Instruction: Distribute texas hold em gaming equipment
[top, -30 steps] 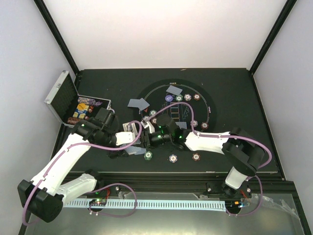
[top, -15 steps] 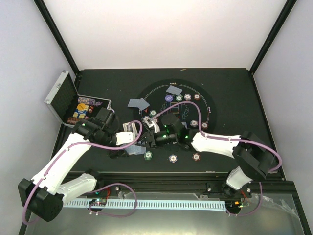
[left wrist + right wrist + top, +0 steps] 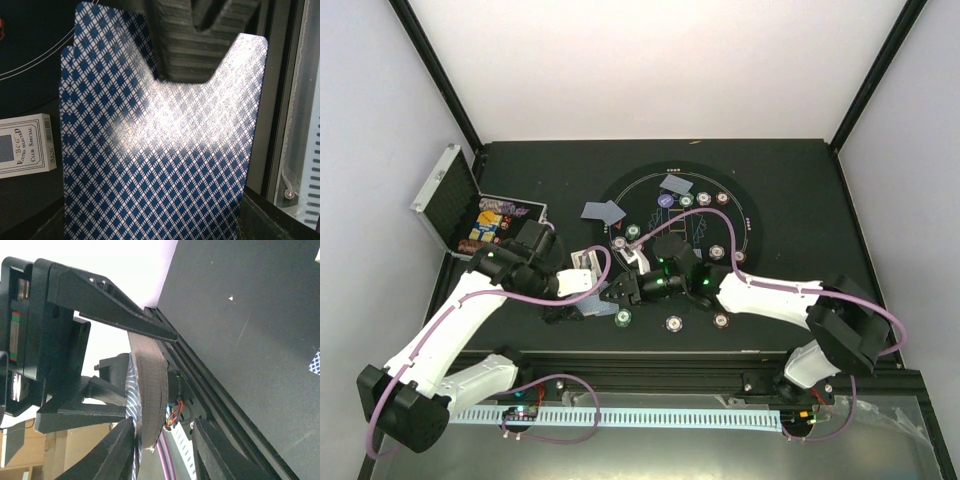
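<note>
The left claw clamps the card deck so the right claw, jaws apart astride it, can draw cards.

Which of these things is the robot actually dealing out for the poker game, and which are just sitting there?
Part of the job: deck of cards; loose cards.
Just lying about: silver case; round black mat; card box; poker chips; red triangle marker.

We see a black table carrying a round white-lined mat, an open silver case at far left, a white card box, playing cards by the mat's left edge, and three striped chips nearer us.
</note>
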